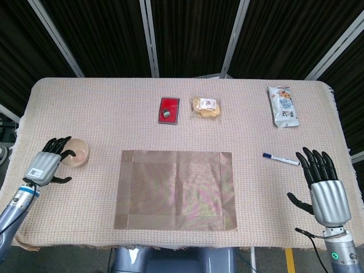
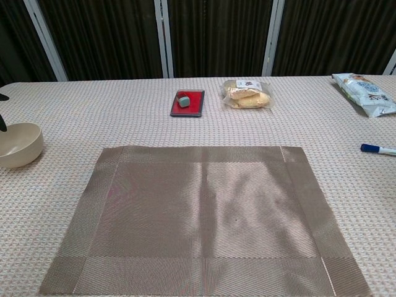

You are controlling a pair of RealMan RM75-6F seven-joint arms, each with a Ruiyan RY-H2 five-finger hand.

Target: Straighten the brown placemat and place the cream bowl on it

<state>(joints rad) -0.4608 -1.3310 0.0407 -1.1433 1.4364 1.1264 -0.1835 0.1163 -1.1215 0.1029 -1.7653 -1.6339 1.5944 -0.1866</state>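
Beneath dark curtains, a beige woven tablecloth (image 1: 114, 114) (both robot hands spread, empty), brown placemat (image 1: 176, 189) lying square.

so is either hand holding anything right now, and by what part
Nothing is held. The left hand has its fingertips at the rim of the round cream bowl but has not closed on it; the right hand hangs open.

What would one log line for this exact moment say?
placemat: flat, squared to table edge | bowl: on cloth, off mat | left hand: fingers at bowl's rim, not lifting | right hand: open, idle
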